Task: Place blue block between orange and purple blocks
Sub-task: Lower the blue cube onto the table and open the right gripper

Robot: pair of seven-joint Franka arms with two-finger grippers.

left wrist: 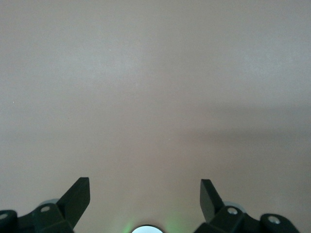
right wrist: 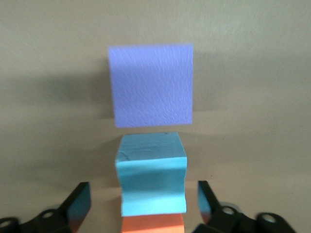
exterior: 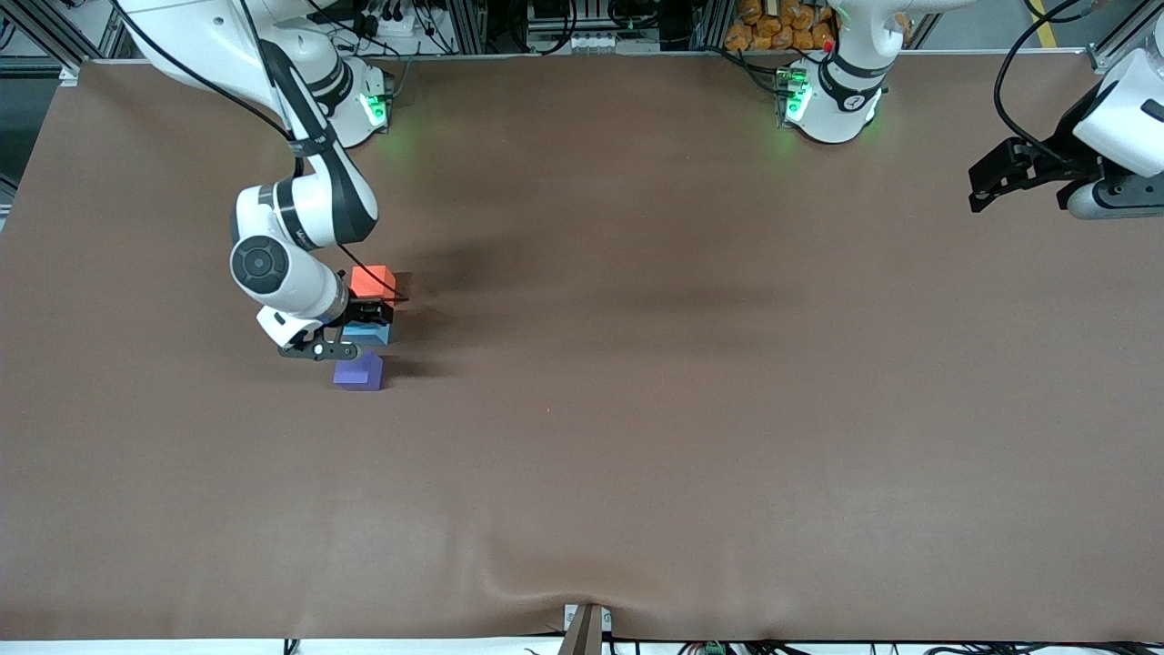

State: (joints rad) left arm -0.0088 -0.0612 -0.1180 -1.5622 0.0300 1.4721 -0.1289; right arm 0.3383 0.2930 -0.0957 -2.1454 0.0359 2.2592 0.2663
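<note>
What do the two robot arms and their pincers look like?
Both arms are glossy white with black joint bands and green lights at the bases. A black cable runs along the right arm. The right pincer and left pincer each have two black wedge-shaped fingers.

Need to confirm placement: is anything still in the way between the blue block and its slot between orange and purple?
Nothing visible: the blue block already sits between the orange block and purple block, under the open right pincer.
</note>
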